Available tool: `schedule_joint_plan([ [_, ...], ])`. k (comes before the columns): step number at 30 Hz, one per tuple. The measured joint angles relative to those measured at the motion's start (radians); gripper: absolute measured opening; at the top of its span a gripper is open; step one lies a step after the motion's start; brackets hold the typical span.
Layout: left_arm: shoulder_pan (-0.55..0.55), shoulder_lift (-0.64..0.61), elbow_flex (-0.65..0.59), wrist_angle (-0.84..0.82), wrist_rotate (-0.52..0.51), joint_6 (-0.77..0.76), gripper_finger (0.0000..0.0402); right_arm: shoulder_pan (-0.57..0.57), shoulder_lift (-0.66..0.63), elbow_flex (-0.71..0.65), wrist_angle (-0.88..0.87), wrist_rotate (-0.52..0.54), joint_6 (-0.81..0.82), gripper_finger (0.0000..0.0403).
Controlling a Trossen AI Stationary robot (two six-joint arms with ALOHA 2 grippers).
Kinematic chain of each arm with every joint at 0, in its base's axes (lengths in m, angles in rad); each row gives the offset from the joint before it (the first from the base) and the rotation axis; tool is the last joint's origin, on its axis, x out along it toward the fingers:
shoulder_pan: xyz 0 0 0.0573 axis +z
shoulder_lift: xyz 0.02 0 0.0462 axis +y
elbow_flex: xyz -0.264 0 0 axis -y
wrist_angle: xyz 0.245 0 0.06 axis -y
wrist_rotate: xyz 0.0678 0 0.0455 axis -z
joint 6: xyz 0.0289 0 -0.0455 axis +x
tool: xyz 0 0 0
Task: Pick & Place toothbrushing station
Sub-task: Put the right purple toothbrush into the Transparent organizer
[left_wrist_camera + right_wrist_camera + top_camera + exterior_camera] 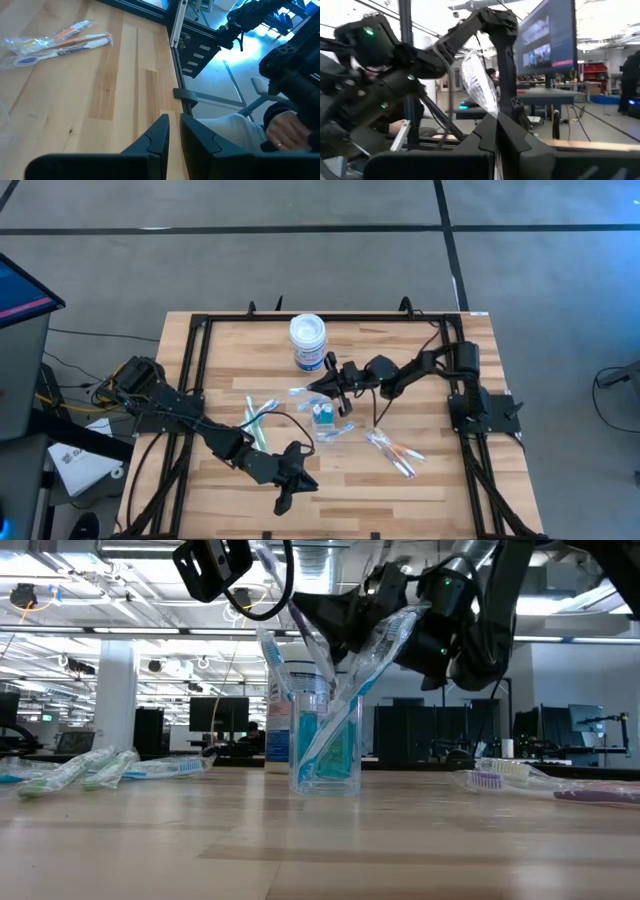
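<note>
The small clear cup (322,416) (326,740) stands upright on its base at the table's middle. A blue toothbrush (274,680) stands in it, leaning on the rim. A toothbrush in a clear wrapper (350,705) slants in my right gripper (333,387) (496,127), which is shut on it just above the cup. More wrapped toothbrushes lie flat on the table left (258,418) and right (392,450) of the cup. My left gripper (285,492) (174,134) hovers near the front edge, its fingers close together with nothing between them. My right gripper pinches the wrapped toothbrush near its middle between its two shut fingers, coming about level from the table's right side. The clear wrapper's end (479,82) sticks out past the fingertips. The toothbrush hangs slanted, its lower end (312,768) above the cup.
A white round jar with a blue label (308,340) stands behind the cup toward the far edge. A black frame (195,370) borders the wooden table. A person's hand (285,131) shows beyond the table's edge in the left wrist view.
</note>
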Motion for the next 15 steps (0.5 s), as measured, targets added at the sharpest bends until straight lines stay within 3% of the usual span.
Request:
schedule_joint_plan([
  [15, 0.0, 0.0, 0.0, 0.005, 0.001, 0.0, 0.0039, -0.006, 0.012, -0.002, -0.001, 0.0, 0.008, 0.0],
])
